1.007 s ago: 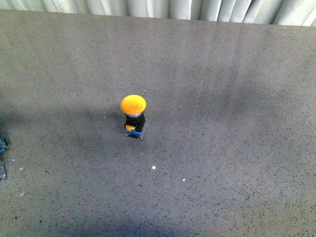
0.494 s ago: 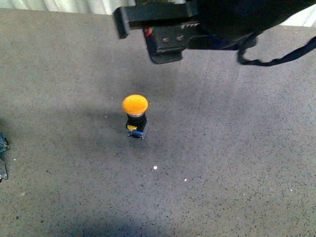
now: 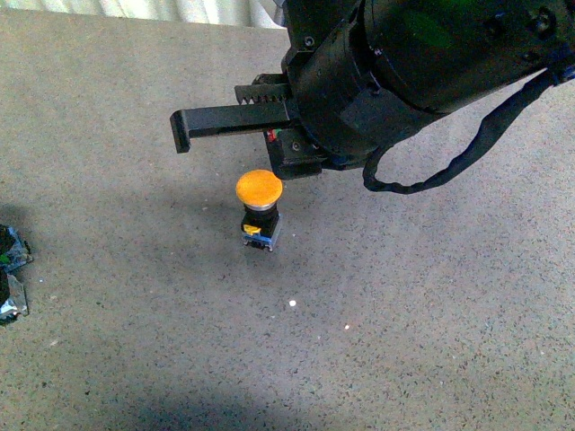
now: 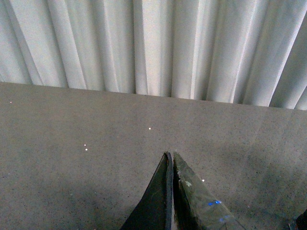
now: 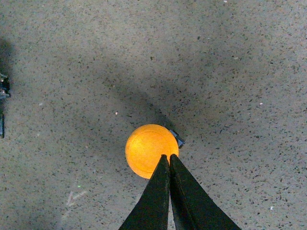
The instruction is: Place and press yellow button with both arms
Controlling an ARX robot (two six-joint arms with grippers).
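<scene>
The yellow button (image 3: 259, 189) stands upright on the grey table (image 3: 431, 314), its orange-yellow cap over a black collar and a blue base with a yellow tab. My right arm (image 3: 422, 63) reaches in from the upper right. My right gripper (image 3: 181, 131) is shut and empty, held above the table. In the right wrist view the right gripper (image 5: 169, 155) overlaps the near edge of the yellow button (image 5: 146, 148); contact cannot be judged. My left gripper (image 4: 169, 154) is shut and empty over bare table, facing a curtain. The button does not show in that view.
A pale pleated curtain (image 4: 153, 48) runs along the table's far edge. A small dark object with blue and green bits (image 3: 9, 269) lies at the left edge of the front view. A few white specks (image 3: 293, 303) dot the table near the button.
The right arm has come into the front view from the top and dropped lower, its shut fingers now reaching out left above the button. The button stands as before.
</scene>
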